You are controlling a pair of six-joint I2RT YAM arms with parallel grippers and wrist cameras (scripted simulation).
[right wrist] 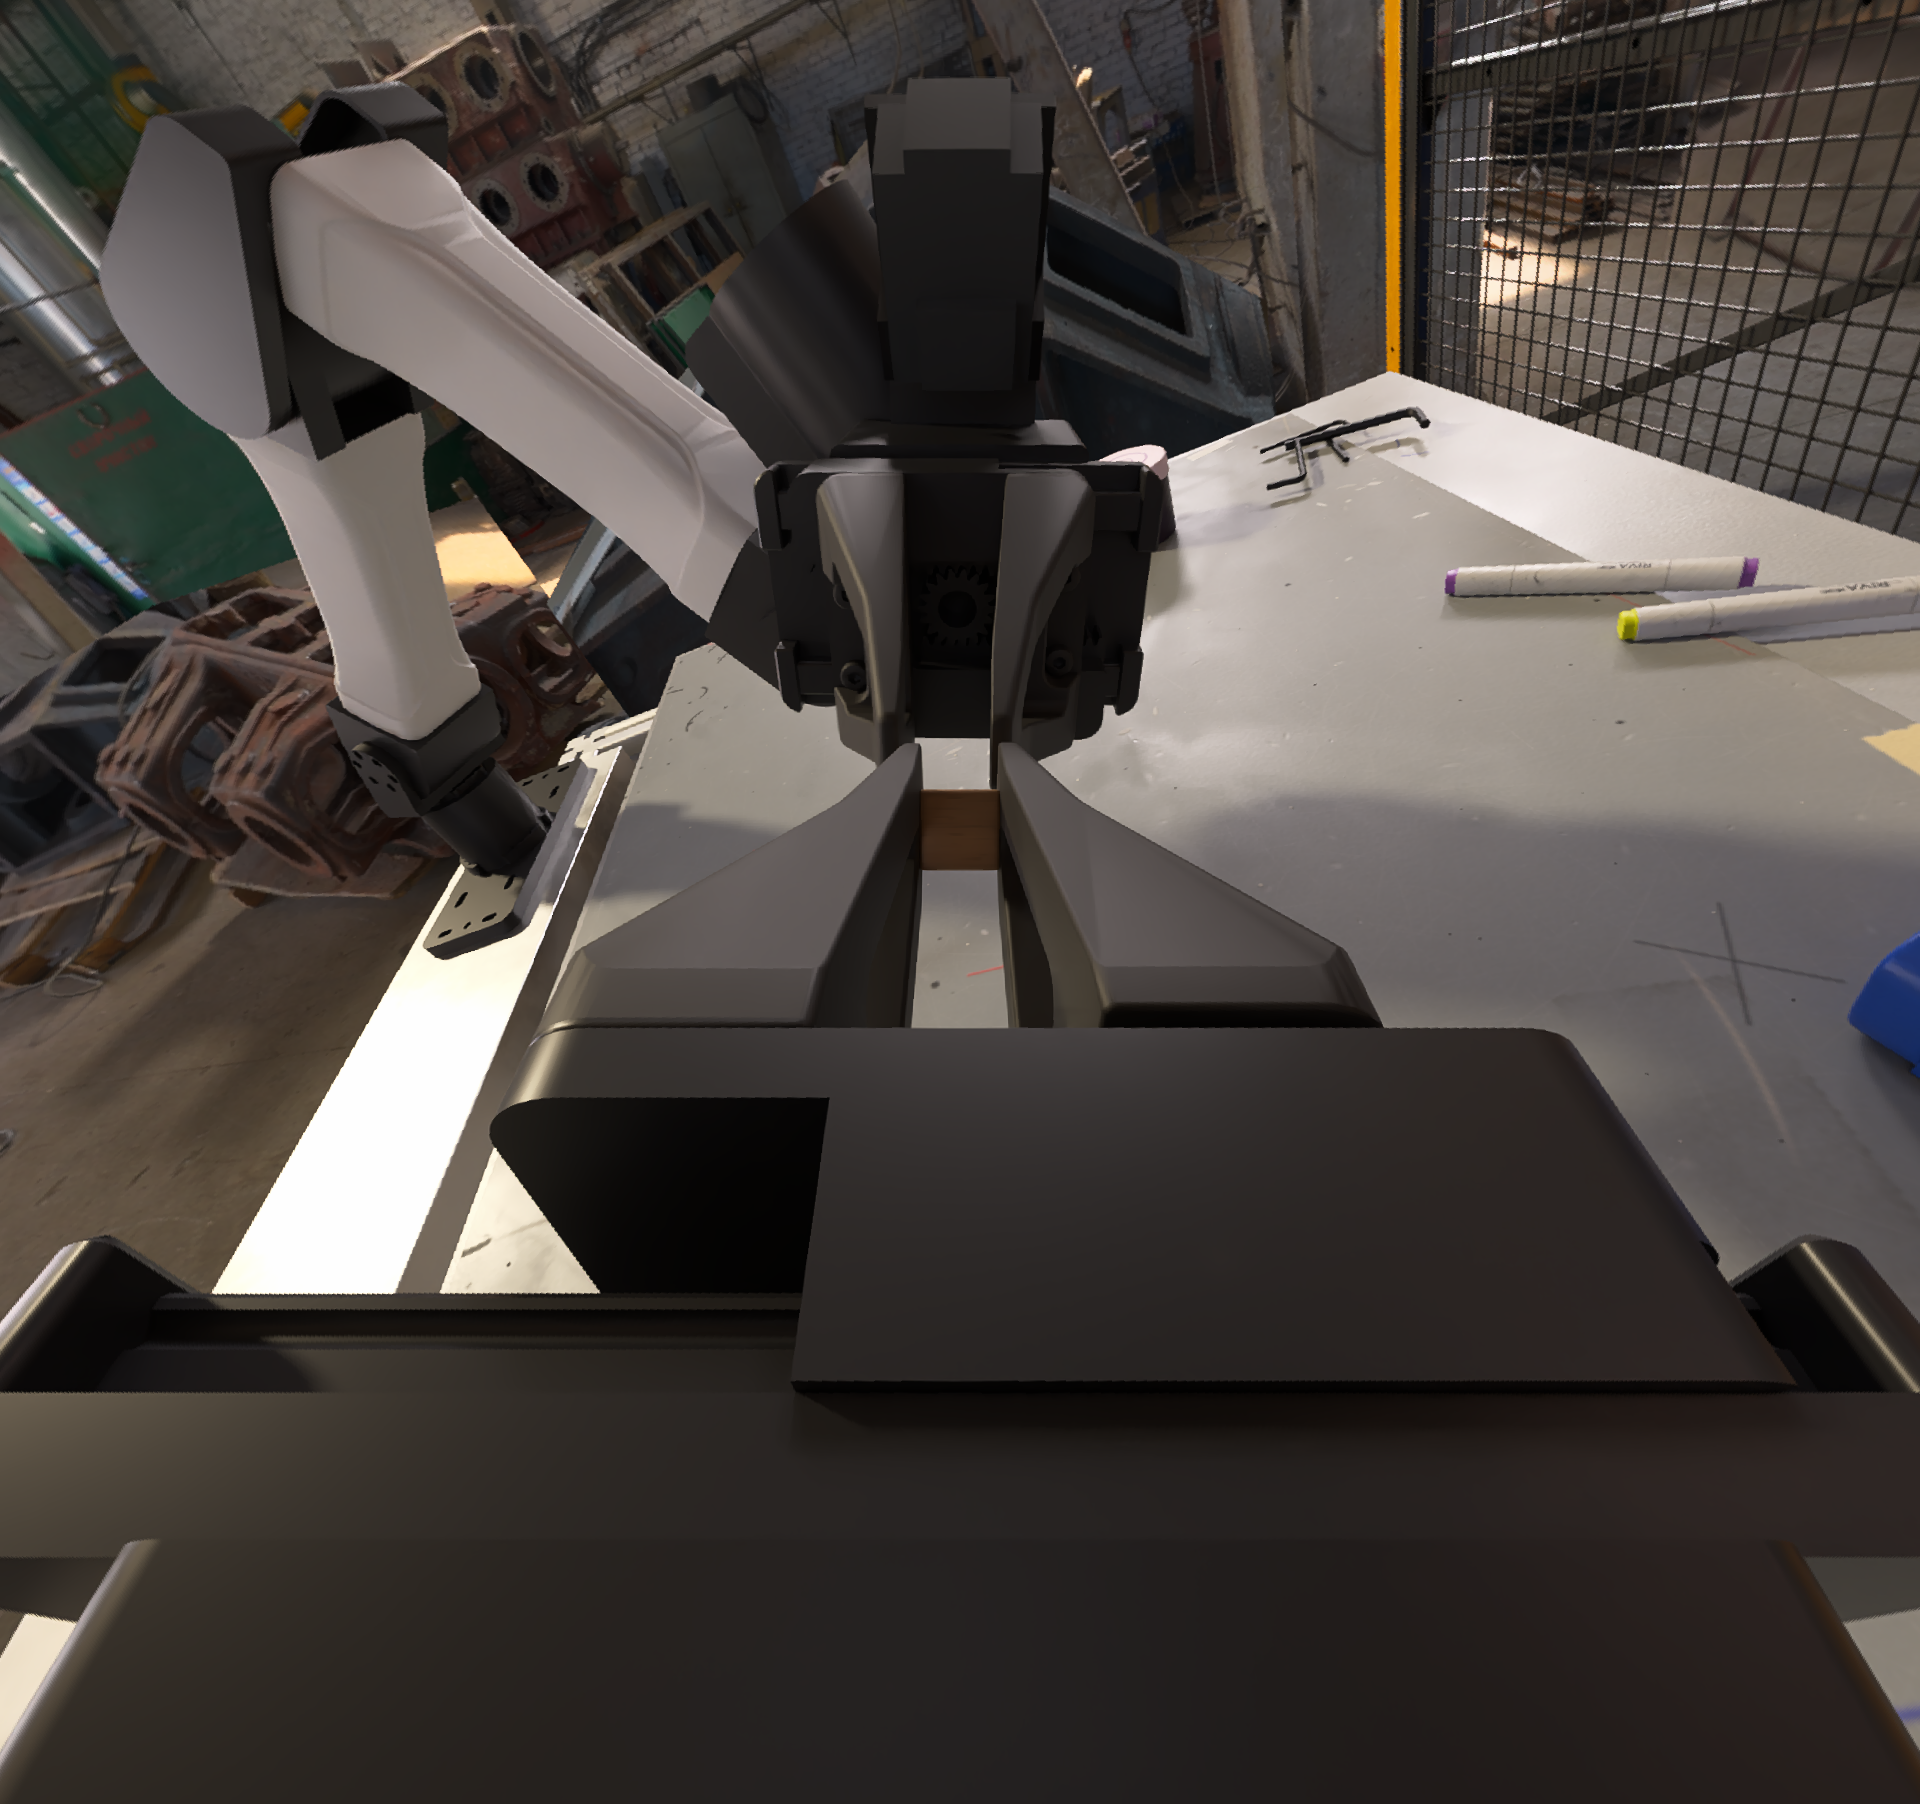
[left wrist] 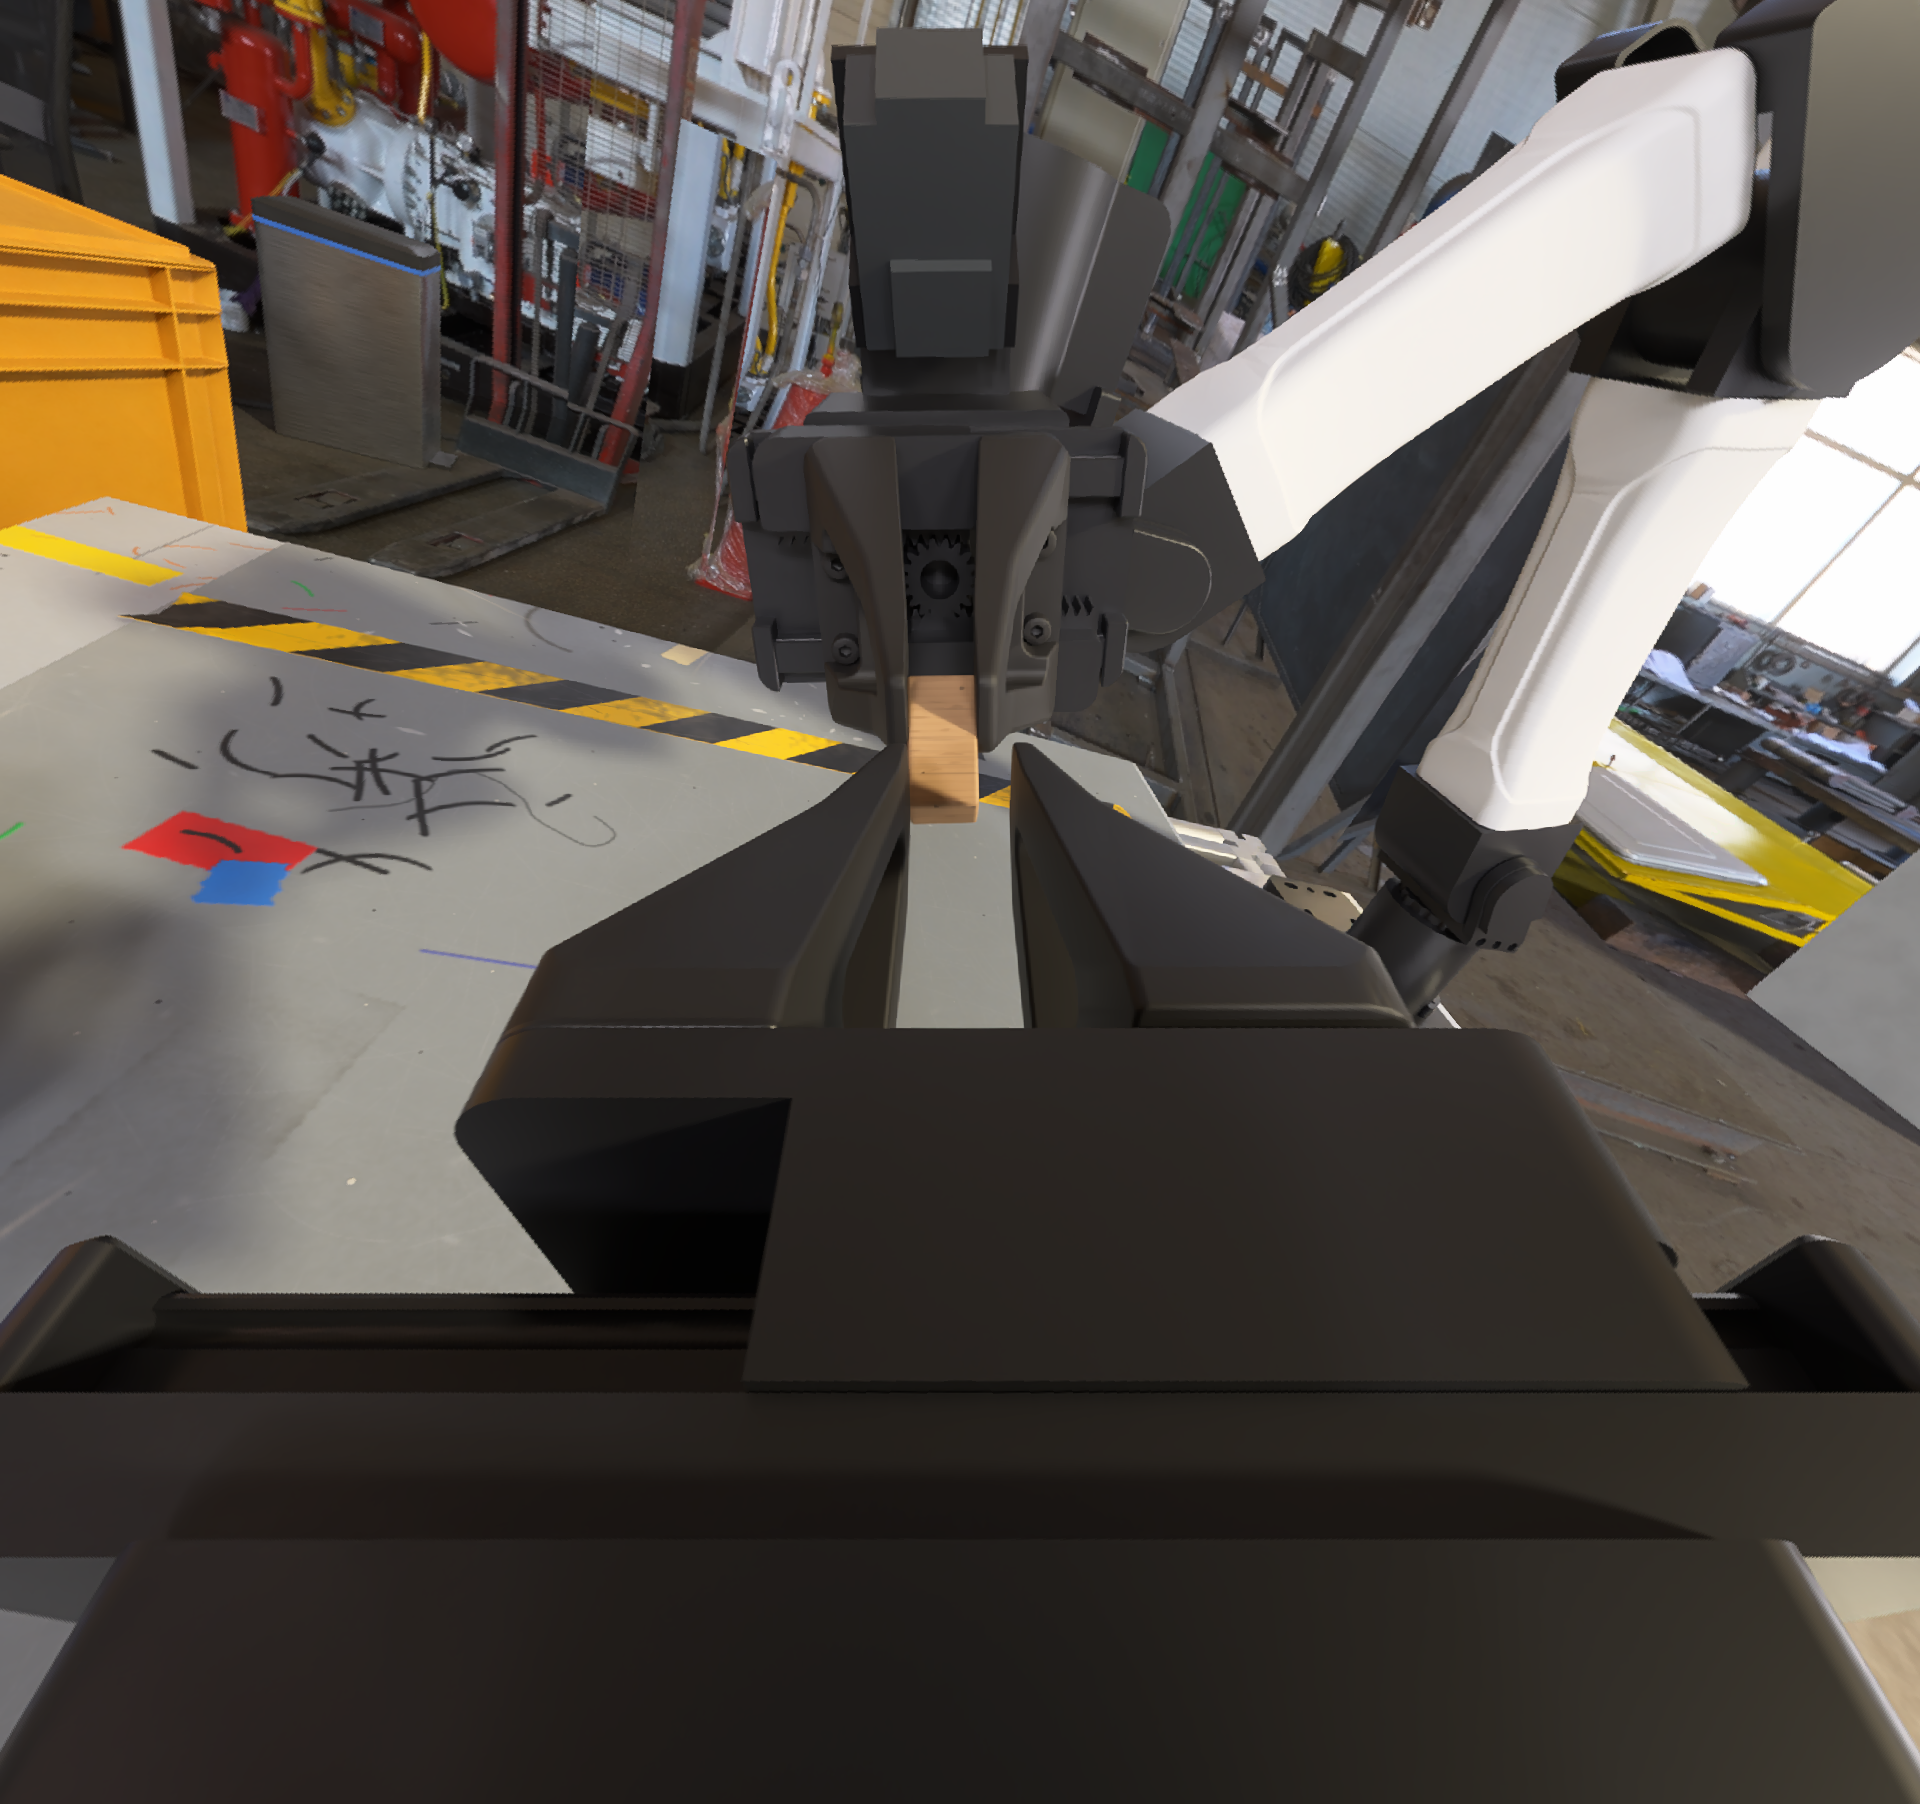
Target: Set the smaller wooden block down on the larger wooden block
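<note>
A light wooden block (right wrist: 958, 827) sits between my right gripper's (right wrist: 958, 788) fingertips, with both pads against its sides, held above the grey table (right wrist: 1351, 819). In the left wrist view the same block (left wrist: 943, 757) hangs from the right gripper, which faces my left gripper. My left gripper (left wrist: 958, 767) has its fingers slightly wider than the block. Its tips reach the block's lower end, and a gap shows on the right side. Only one wooden block is in view; I cannot tell whether it is the smaller or the larger.
An orange crate (left wrist: 104, 352) stands at the table's far left, beside yellow-black hazard tape (left wrist: 468, 674) and red and blue patches (left wrist: 223, 850). Two markers (right wrist: 1600, 575), hex keys (right wrist: 1340, 440) and a blue object (right wrist: 1886, 1006) lie to the right. The table edge (right wrist: 623, 819) is on the left.
</note>
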